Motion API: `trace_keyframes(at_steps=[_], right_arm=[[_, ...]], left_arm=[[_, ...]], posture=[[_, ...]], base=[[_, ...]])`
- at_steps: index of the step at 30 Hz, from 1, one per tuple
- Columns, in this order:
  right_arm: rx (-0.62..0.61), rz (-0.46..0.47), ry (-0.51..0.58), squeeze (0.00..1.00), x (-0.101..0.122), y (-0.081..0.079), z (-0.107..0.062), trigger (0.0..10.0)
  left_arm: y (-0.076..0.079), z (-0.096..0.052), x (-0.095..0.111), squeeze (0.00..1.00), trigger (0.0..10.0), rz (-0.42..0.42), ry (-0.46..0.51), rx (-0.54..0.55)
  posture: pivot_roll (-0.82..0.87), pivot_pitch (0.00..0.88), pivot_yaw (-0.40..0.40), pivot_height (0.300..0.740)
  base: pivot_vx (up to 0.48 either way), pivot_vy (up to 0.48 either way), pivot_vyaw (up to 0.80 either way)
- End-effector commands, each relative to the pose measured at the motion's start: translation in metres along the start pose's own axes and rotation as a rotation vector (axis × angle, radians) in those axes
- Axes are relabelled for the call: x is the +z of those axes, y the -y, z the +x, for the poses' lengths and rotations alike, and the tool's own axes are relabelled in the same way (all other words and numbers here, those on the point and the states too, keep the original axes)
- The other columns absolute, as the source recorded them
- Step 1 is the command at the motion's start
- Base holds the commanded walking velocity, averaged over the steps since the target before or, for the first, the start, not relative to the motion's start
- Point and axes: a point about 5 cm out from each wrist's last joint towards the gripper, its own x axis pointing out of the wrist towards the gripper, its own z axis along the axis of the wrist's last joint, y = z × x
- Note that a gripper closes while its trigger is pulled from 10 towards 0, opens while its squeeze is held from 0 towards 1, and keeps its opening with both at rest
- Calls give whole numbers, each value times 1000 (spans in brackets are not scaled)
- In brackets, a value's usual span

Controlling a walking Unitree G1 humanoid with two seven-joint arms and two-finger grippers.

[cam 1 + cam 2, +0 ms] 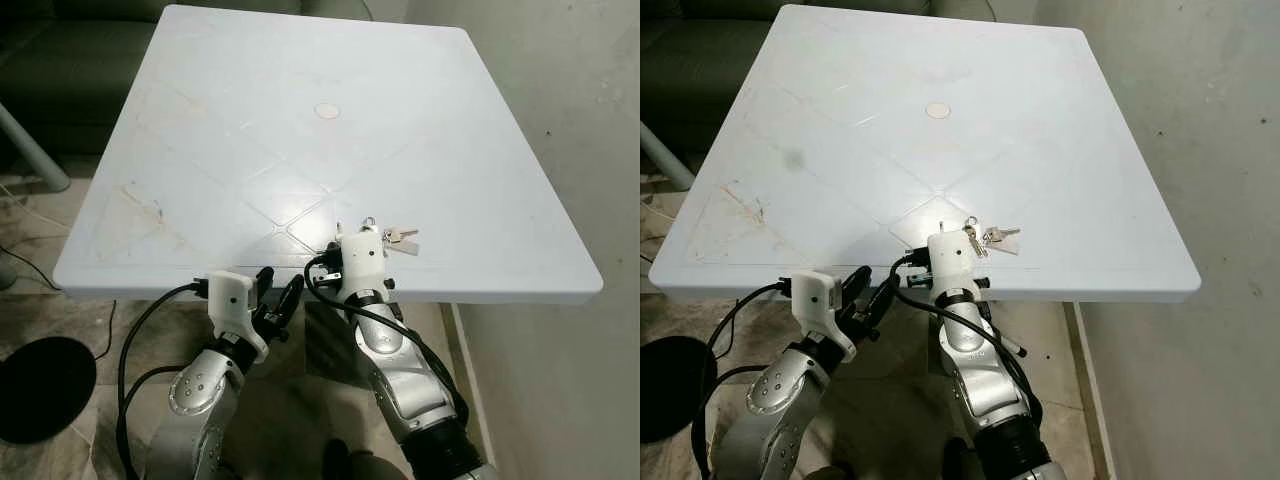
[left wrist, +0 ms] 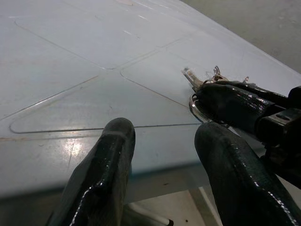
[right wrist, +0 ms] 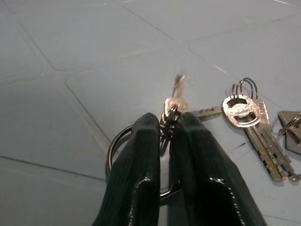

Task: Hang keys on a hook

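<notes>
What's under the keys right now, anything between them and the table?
The keys lie directly on the white table. The right end effector pinches their big ring; its fingers cover that ring's near part.

**What you can't really make out here**

The right gripper [image 3: 164, 129] covers part of the key ring [image 3: 117, 141]. One key [image 3: 178, 89] is blurry, another key [image 3: 291, 134] gets cut off at the edge. In the head views the keys [image 1: 398, 238] are too tiny for detail.

A square white plastic tabletop [image 1: 250, 130] stands on a mottled tiled floor [image 1: 60, 320], beside a grey wall [image 1: 570, 120]. A dark sofa [image 1: 60, 70] sits behind.
</notes>
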Motion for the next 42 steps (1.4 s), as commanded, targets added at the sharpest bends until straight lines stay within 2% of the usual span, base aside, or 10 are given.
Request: trace_keyframes(at_steps=[1,10,11,12,13,26,28,35,39,42], right_arm=[[53,83,-83,0,-13,-34,-10,10000],[17,59,-95,0,-14,-34,-8,10000],[12,60,-92,0,-13,-33,-7,3647],[10,69,-87,0,-13,-32,-7,1098],[1,72,-80,0,-12,-31,-7,0],[30,137,-36,0,-6,-26,-4,0],[85,176,-18,0,-2,-25,-4,0],[110,234,85,0,14,7,3,0],[66,189,143,0,25,40,12,0],[32,178,187,0,34,56,15,0]], left_arm=[[1,-3,0,0,10000,-3,-5,5],[1,-1,1,0,10000,-7,0,6],[1,-1,1,0,10000,-6,0,7],[1,-1,1,0,10000,-6,0,7],[1,-1,1,0,10000,-6,1,7],[0,4,3,0,10000,-4,16,10],[-1,5,4,0,10000,-3,19,13],[-4,15,12,0,10000,11,51,29],[-18,27,24,0,10000,15,81,87],[-27,35,32,0,10000,0,96,111]], posture=[[102,239,-84,740],[105,235,-83,740],[105,235,-83,740],[105,235,-83,740],[106,231,-82,740],[107,207,-86,740],[105,204,-88,740],[99,182,-87,740],[91,169,-86,740],[70,150,-78,740]], base=[[0,0,0],[0,0,0],[0,0,0],[0,0,0],[0,0,0],[0,0,0],[0,0,0],[0,0,0],[0,0,0],[0,0,0]])
